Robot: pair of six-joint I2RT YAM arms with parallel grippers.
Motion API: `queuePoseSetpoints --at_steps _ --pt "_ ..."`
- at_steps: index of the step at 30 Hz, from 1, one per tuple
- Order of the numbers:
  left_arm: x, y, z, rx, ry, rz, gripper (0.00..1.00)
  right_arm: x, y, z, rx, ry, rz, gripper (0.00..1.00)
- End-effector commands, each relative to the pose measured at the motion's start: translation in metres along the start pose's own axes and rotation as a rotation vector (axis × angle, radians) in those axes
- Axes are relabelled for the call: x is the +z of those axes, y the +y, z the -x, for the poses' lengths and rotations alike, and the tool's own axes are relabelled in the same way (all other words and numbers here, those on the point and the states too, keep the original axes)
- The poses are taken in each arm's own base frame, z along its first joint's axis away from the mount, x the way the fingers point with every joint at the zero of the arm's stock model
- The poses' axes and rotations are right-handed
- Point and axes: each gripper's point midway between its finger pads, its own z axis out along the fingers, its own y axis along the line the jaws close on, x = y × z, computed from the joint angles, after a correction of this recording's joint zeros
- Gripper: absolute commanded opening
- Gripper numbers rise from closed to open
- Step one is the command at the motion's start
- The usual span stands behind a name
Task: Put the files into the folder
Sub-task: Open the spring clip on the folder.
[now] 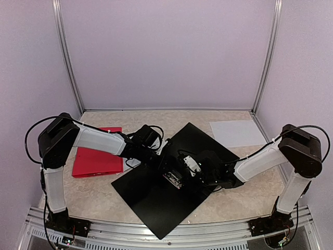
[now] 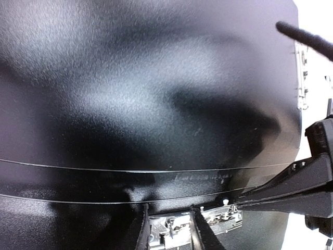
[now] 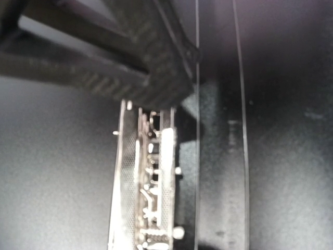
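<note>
The open black folder (image 1: 156, 208) lies near centre on the table (image 1: 99, 200). The right fingers (image 3: 151, 78) are closed and hold nothing, with their tips at its metal clip (image 1: 173, 180). The left fingers (image 1: 156, 153) are parted. A white sheet (image 1: 237, 133) lies flat at far right. Expect it to be light, limp and slippery, so take it by an edge.

you see a black folder (image 1: 156, 205) with a shiny silver clip (image 1: 173, 180), a red folder (image 1: 96, 159), a white sheet (image 1: 237, 133), and a tan blotchy table (image 1: 96, 200).
</note>
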Motion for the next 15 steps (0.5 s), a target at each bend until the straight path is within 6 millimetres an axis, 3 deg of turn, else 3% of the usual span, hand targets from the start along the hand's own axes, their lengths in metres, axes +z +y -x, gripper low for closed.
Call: queuePoseSetpoints --at_steps 1,6,15 --pt "-0.014 -0.002 0.005 -0.008 -0.015 -0.002 0.2 0.004 -0.005 -0.068 0.018 0.235 0.009 0.0" --pt "-0.01 0.001 0.003 -0.012 -0.004 0.0 0.15 0.005 -0.004 -0.07 0.02 0.241 0.014 0.0" --pt "-0.001 0.006 -0.004 -0.019 0.028 0.003 0.16 0.004 -0.004 -0.07 0.02 0.242 0.013 0.0"
